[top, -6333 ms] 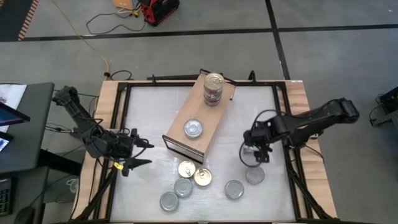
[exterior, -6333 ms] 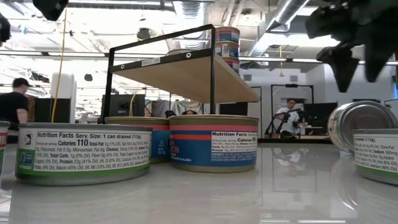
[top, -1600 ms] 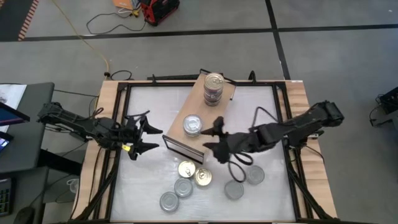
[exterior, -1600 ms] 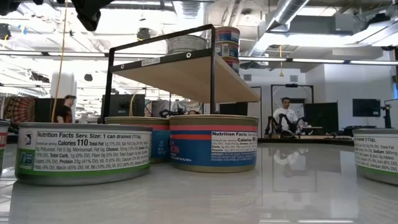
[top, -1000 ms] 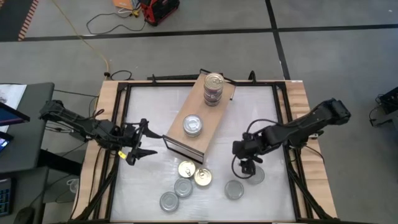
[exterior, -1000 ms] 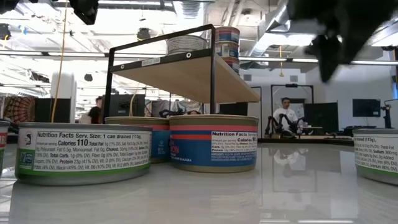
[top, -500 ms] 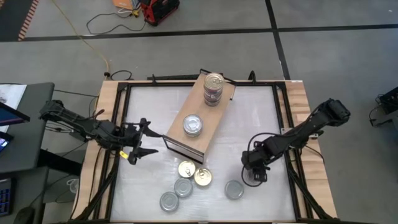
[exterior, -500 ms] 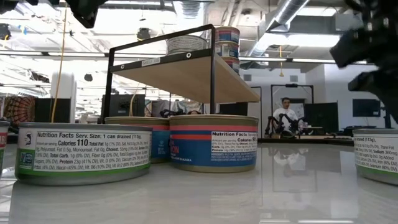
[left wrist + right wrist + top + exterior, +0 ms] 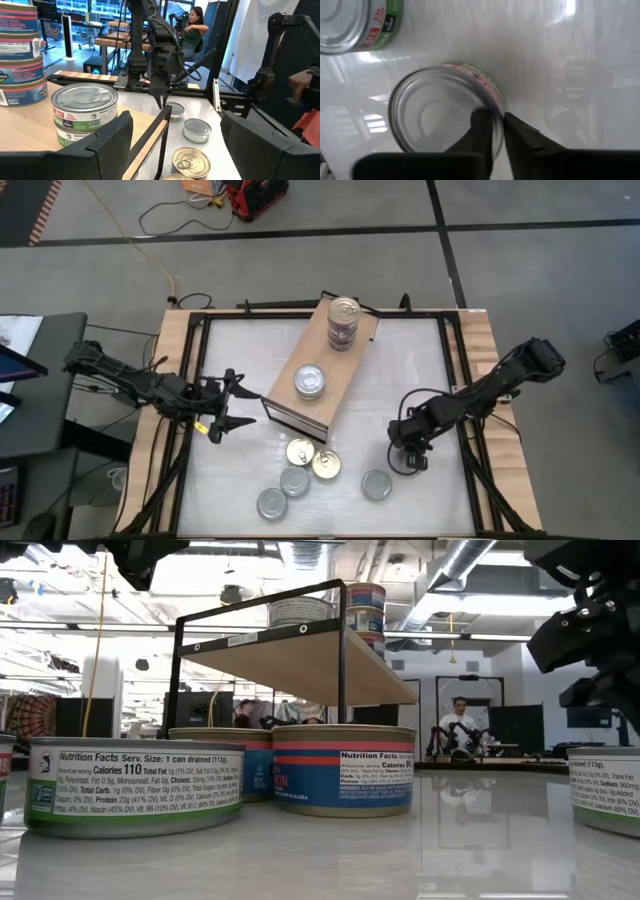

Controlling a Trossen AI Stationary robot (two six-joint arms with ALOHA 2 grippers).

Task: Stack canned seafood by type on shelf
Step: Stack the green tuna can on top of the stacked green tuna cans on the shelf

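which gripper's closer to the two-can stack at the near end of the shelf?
Left. The left gripper hovers open just beside the shelf, near the two-can stack. The right gripper is farther, down on a silver can on the table.

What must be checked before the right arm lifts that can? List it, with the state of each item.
1. Right gripper shut on the silver can, one finger inside its rim and one outside: ok.
2. Pinch firm enough to lift: cannot tell.
3. Neighbouring can apart from the gripped one: ok.
4. Two-can stack on the shelf has a free top: ok.
5. Left gripper open, hovering left of the shelf, off the right arm's route: ok.
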